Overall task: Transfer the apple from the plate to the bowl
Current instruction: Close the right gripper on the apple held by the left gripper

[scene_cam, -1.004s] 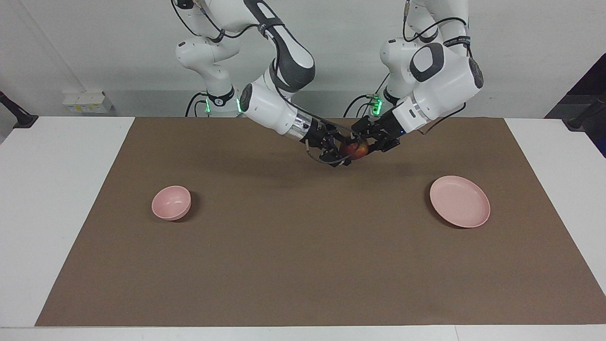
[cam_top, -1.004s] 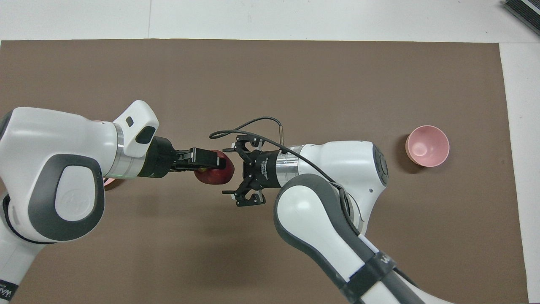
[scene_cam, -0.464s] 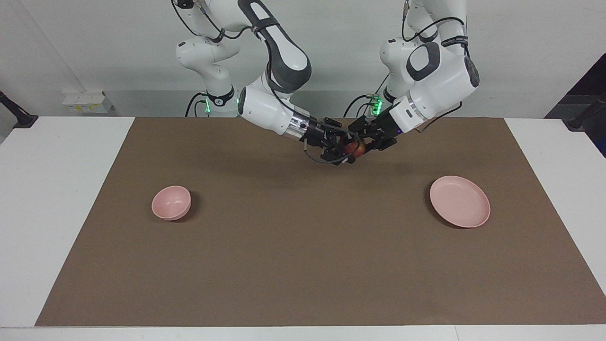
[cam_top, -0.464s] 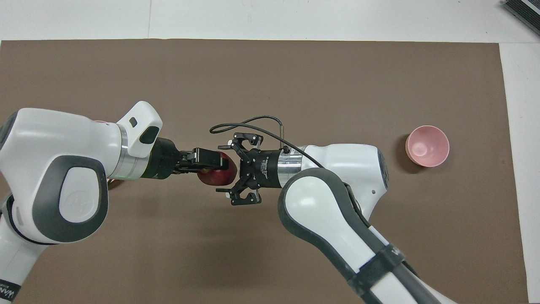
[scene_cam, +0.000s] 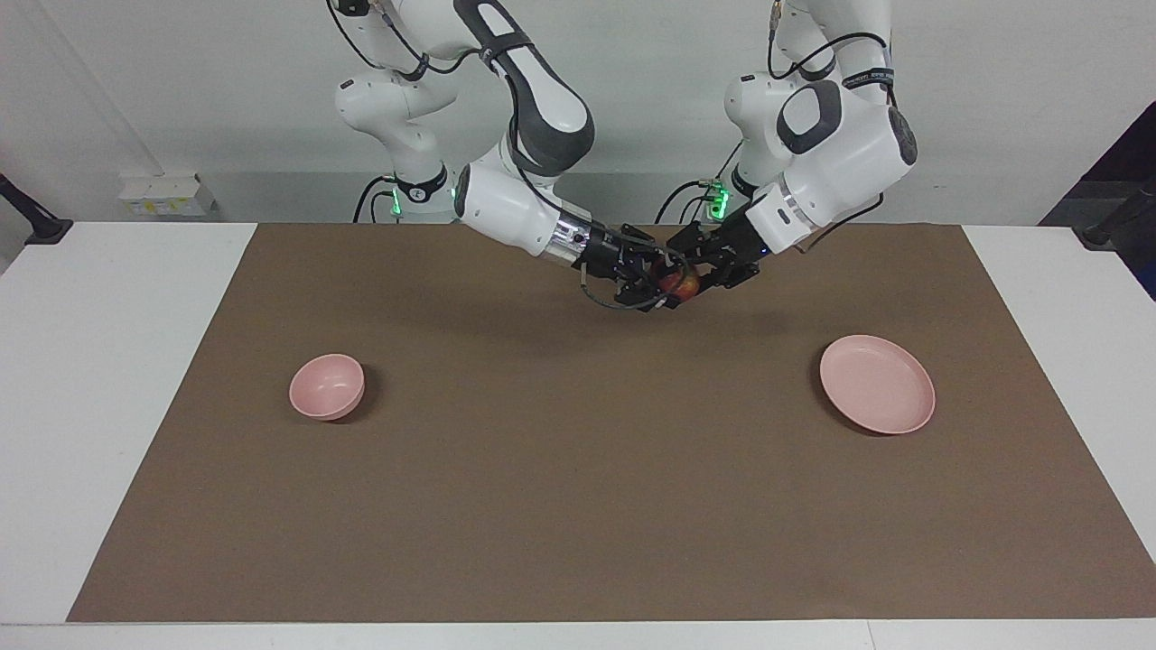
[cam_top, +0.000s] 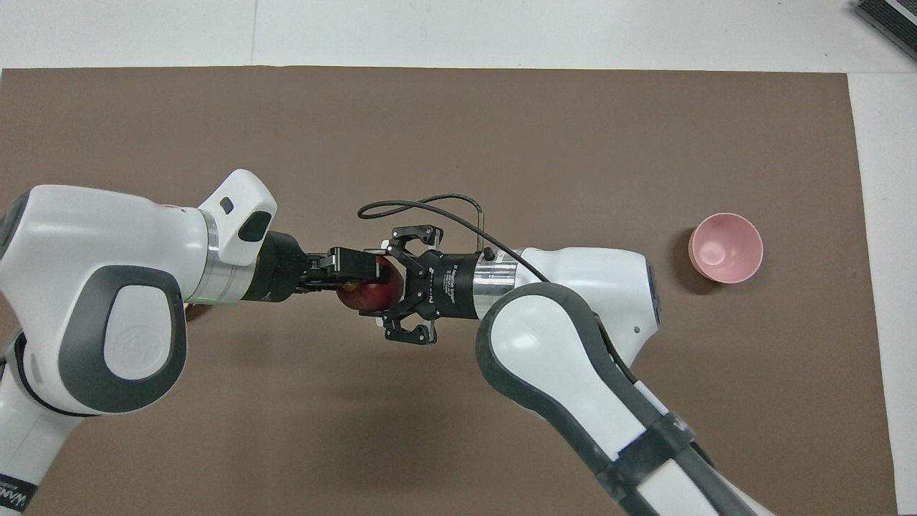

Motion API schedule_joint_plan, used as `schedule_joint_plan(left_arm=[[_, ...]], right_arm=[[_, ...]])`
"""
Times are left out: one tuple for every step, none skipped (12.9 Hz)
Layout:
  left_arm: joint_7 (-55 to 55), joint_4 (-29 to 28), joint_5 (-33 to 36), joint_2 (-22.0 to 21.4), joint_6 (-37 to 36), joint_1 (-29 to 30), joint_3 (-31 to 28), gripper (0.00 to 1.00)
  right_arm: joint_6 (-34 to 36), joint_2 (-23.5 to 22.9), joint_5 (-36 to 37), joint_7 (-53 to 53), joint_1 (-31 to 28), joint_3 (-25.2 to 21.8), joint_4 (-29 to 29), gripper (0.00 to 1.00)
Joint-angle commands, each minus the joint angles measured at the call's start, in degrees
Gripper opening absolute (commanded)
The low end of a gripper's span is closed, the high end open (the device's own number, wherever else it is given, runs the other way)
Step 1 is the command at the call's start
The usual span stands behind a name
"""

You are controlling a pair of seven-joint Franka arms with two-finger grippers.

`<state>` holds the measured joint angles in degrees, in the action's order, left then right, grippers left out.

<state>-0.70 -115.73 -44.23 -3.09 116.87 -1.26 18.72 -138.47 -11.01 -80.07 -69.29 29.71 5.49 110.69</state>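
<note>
- Left gripper [scene_cam: 688, 275] is clamping the apple [scene_cam: 679, 285] in the air over the brown mat [scene_cam: 578, 506], at mid-table.
- Right gripper [scene_cam: 662, 282] is gripping the same apple from the right arm's end, its fingers closed onto the fruit.
- Both grippers are meeting nose to nose, with the apple sitting between them.
- Plate [scene_cam: 877, 383] is lying on the mat toward the left arm's end, well apart from the apple.
- Bowl [scene_cam: 327, 386] is standing toward the right arm's end, also well apart.
</note>
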Motion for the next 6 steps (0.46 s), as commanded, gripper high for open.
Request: schedule_joint_plan(left_arm=[[-2.5,0.1,-0.6,-0.9,-0.9,-0.8,-0.3,0.67],[-2.5,0.2,-0.3,-0.7,-1.2,-0.6,-0.3,0.96],[-2.6,0.3,-0.3,-0.7,-1.3,-0.7,-0.3,1.0],[-2.6,0.3,-0.2,-0.7,-1.3,-0.7,-0.3,1.0],[-2.6,0.4,-0.1,-0.6,-1.3,-0.6,-0.3,1.0],[-2.7,0.4,0.1,-0.6,-1.3,-0.6,-0.3,1.0]], right_arm=[[-2.0,0.5,-1.4,1.9,-0.1,0.2,0.0,0.0],[-1.9,0.6,-1.4,2.0,-0.1,0.2,0.0,0.0],[-1.9,0.8,-1.1,2.1,-0.2,0.1,0.1,0.0],[-1.9,0.9,-1.1,2.1,-0.2,0.1,0.3,0.0],[-1.9,0.9,-1.0,2.0,-0.3,0.1,0.3,0.0],[-1.9,0.9,-0.6,1.9,-0.3,0.1,0.4,0.0]])
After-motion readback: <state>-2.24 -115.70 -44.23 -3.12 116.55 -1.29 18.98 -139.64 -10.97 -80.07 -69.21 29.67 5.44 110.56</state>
